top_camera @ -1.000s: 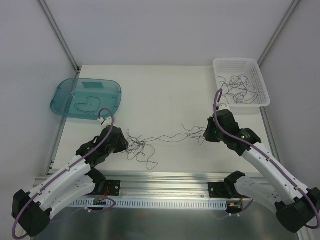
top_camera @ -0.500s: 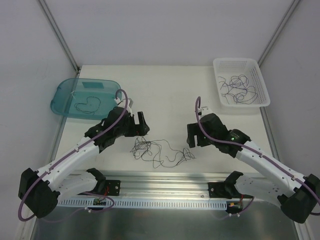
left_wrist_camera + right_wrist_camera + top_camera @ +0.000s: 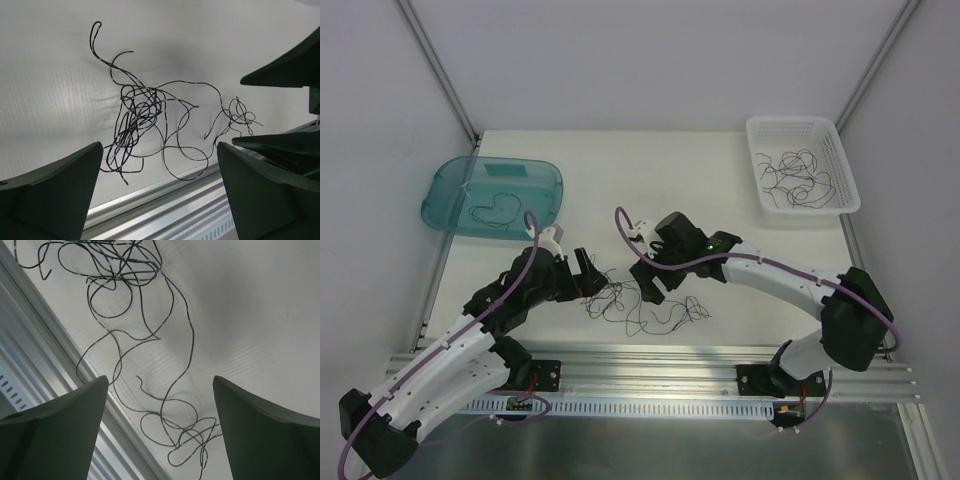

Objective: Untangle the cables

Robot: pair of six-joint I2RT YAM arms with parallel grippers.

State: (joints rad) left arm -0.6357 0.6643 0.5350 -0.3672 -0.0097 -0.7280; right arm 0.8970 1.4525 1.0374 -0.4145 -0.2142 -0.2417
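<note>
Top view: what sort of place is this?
Probably a lab robot cell: plain white panel walls, arms bolted to an aluminium rail, teal tray and white basket holding thin cables.

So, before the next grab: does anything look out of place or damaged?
Nothing damaged. The tangled cables lie loose near the front edge, held by neither the left fingers nor the right fingers, both open; some loops reach almost to the metal rail, where they might snag.
</note>
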